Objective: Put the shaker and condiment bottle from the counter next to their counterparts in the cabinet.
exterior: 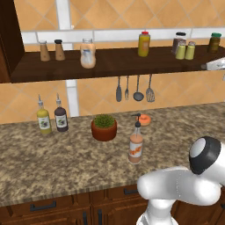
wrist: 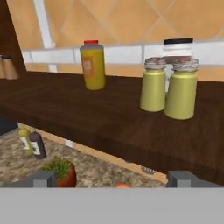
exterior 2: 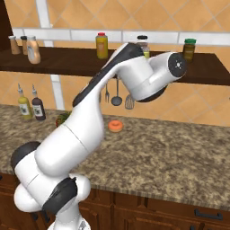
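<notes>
Hovering at shelf height, my claw [wrist: 113, 177] stands spread wide and empty, its two tips rising at the lower edge of the hand view.

Item, the shaker [wrist: 153, 84]: one of a yellow-green, silver-topped pair upright at the right of centre in the hand view, the other being shaker [wrist: 181, 89]; they stand just beside each other on the cabinet [wrist: 87, 118]. Which is the newcomer I cannot tell; paired like this, that half of the job reads as done.

Item, the condiment bottle [exterior: 136, 145]: upright on the counter [exterior: 52, 158], lower centre of the left base view, near the potted plant [exterior: 104, 127]. Not yet moved.

Item, its likely counterpart: a salmon-filled jar [exterior: 88, 53] at upper centre-left on the cabinet, by two brown wooden shakers [exterior: 51, 50].

Item, yellow red-capped bottle [wrist: 93, 64]: upper centre-left of the hand view, no part of the job.

Judgement: my claw is wide because it has nothing to carry; the condiment bottle wants fetching next.
</notes>
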